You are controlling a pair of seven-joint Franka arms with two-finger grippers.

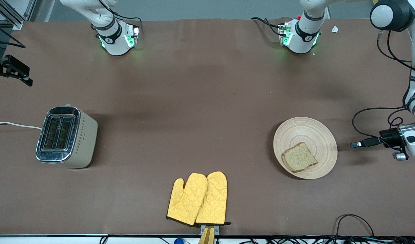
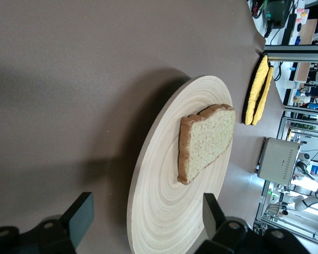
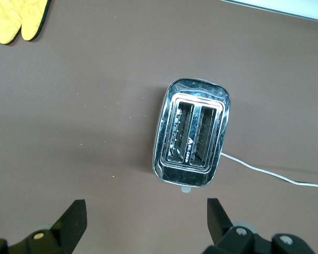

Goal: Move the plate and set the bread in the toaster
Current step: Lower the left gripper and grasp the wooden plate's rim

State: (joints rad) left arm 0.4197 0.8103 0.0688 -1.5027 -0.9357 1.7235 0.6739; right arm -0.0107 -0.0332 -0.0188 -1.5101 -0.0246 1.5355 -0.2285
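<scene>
Left gripper [image 2: 146,222]: fingers spread wide, empty, low at the left arm's end of the table, the plate's rim just beyond the two fingertips and neither fingertip touching it.
Plate [image 1: 320,134]: pale wood with ring grooves, flat on the brown table [image 1: 193,101].
Bread [image 1: 299,157]: one brown slice, lying on the plate toward its camera-side edge.
Right gripper [image 3: 146,222]: fingers spread, holding nothing, up in the air over the toaster; seen in the right wrist view and at the left edge of the front view.
Toaster [image 1: 66,136]: cream body, chrome top, both slots empty, at the right arm's end of the table, well apart from the plate.
White cord [image 1: 14,124]: runs from the toaster toward the table edge.
Oven mitts [image 1: 198,199]: yellow quilted pair, overlapping, nearer the front camera, between toaster and plate.
</scene>
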